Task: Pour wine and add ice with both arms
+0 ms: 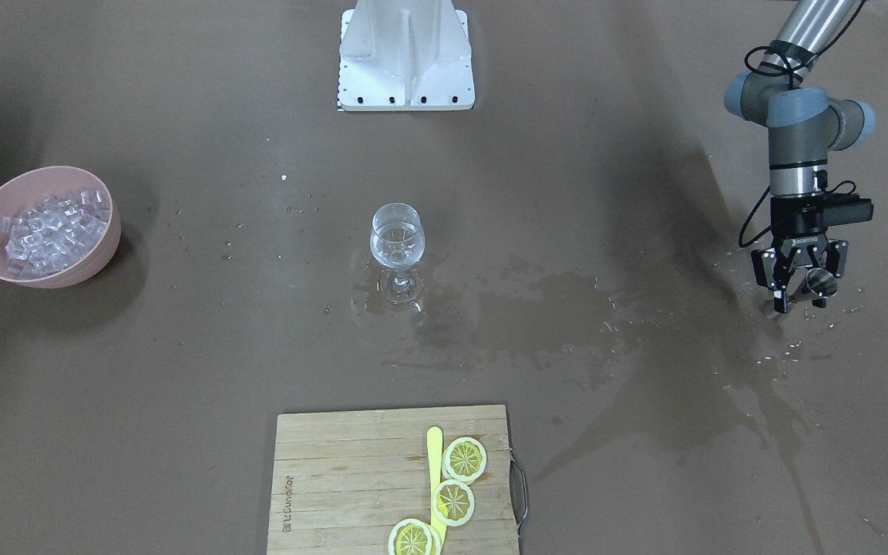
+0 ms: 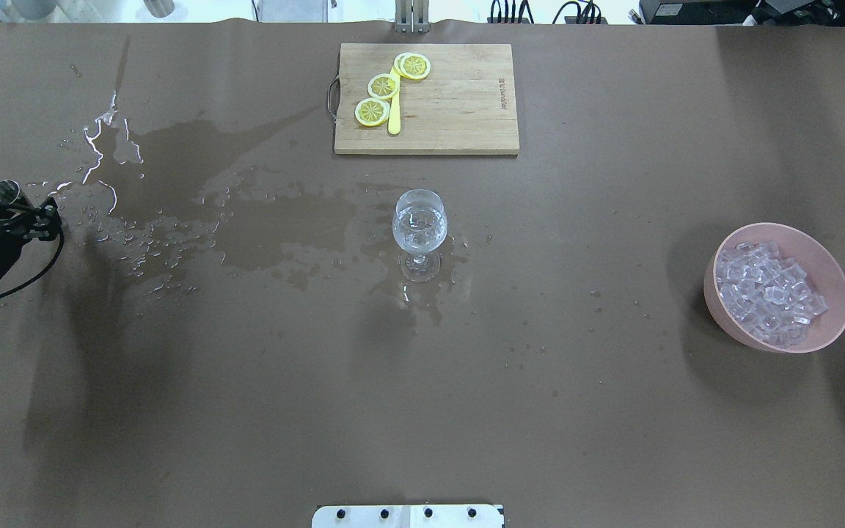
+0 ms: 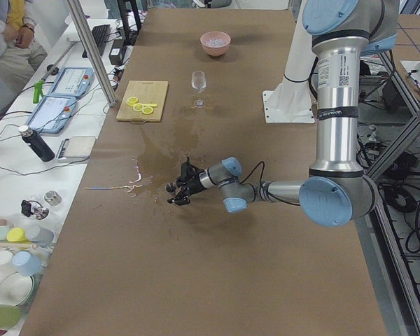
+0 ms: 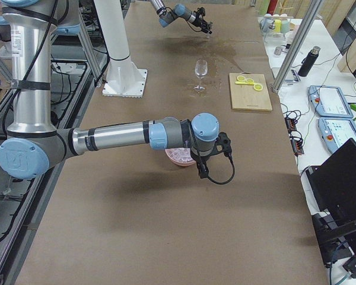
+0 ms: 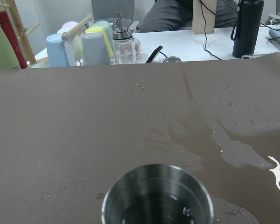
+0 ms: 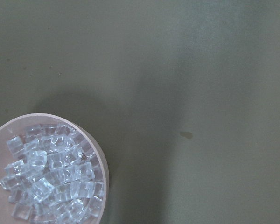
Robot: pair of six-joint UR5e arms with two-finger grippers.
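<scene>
From across the table, the left gripper (image 1: 798, 299) sits low near the table's end, its fingers (image 1: 778, 297) spread either side of the steel jigger (image 1: 819, 283) rather than visibly pinching it, likely because the measure is spent: the wine (image 1: 395, 247) lies shallow in the wine glass (image 1: 396, 231) at centre, while the ice (image 1: 55, 231) is heaped in the pink bowl (image 1: 110, 245), well apart from the glass. Overhead, a broad wet patch (image 2: 268, 227) spreads between jigger and glass, which I take for spilled liquid. From the left end, the left arm (image 3: 266, 190) reaches out flat and low, with the jigger upright. From the right end, the right arm (image 4: 113, 135) hangs its wrist beside the bowl, placed, I judge, to pick ice; the right gripper (image 4: 202, 167) is mostly hidden, so whether it is apart or together I cannot tell. The left wrist camera looks into the jigger's nearly empty cup. The right wrist camera sees only ice in the bowl, no fingers
</scene>
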